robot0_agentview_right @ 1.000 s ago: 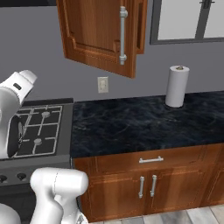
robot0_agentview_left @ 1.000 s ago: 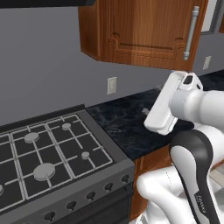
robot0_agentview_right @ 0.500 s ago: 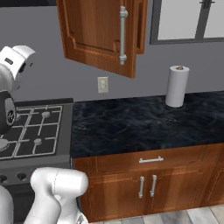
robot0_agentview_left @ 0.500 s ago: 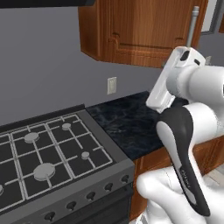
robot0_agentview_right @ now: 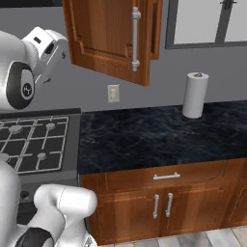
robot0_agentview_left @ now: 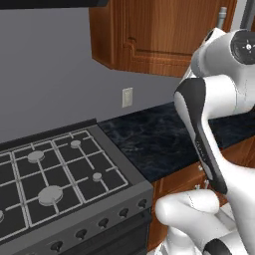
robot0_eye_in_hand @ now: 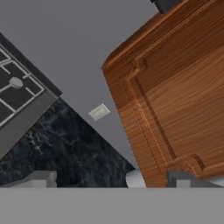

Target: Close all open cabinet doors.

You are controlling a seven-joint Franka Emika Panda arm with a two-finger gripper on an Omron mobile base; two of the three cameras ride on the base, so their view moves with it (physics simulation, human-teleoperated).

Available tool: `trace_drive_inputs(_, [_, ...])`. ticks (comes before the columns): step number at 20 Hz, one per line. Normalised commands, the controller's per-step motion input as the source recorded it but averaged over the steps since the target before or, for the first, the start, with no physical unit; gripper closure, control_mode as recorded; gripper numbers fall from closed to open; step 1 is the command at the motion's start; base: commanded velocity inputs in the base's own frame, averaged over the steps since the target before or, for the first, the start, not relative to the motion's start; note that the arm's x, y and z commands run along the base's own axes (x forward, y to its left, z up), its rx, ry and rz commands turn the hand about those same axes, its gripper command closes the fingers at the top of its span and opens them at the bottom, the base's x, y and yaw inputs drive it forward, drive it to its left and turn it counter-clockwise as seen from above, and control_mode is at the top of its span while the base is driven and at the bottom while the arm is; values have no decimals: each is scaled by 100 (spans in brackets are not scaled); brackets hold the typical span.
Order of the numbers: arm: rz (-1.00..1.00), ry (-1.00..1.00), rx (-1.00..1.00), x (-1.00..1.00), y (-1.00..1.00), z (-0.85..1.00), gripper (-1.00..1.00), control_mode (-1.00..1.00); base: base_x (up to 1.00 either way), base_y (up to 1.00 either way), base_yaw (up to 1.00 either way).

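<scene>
One cabinet door [robot0_agentview_right: 108, 41] hangs open above the worktop [robot0_agentview_right: 159, 132], swung out from the wall at an angle, its reddish-brown raised panel facing the room and its long silver bar handle [robot0_agentview_right: 136, 38] upright near the free edge. Below it the dark marbled worktop runs from the gas stove [robot0_agentview_left: 55, 179] on the left off past the right edge of the view. Wooden base cabinets and a drawer front [robot0_agentview_right: 166, 177] sit under the worktop. A paper towel roll [robot0_agentview_right: 195, 95] stands upright near the wall, well apart from the door. A cream wall outlet [robot0_agentview_right: 113, 93] sits just under the door's lower edge. The tool [robot0_agentview_right: 57, 55] is raised left of the door, apart from it, jaws spread wide and holding nothing.
</scene>
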Motion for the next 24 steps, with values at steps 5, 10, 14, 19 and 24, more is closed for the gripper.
trace_drive_inputs(5, [-11,1,-6,77,-33,0,-100,-100,0,0,0])
trace_drive_inputs(10, [-6,0,-7,95,-19,-4,-100,-100,0,0,0])
trace_drive_inputs(14, [-6,0,-3,100,-14,-6,-100,-100,0,0,0])
trace_drive_inputs(19, [-4,0,0,100,-12,-7,-100,-100,0,0,0])
trace_drive_inputs(24, [0,0,0,100,-18,-8,-100,-100,0,0,0])
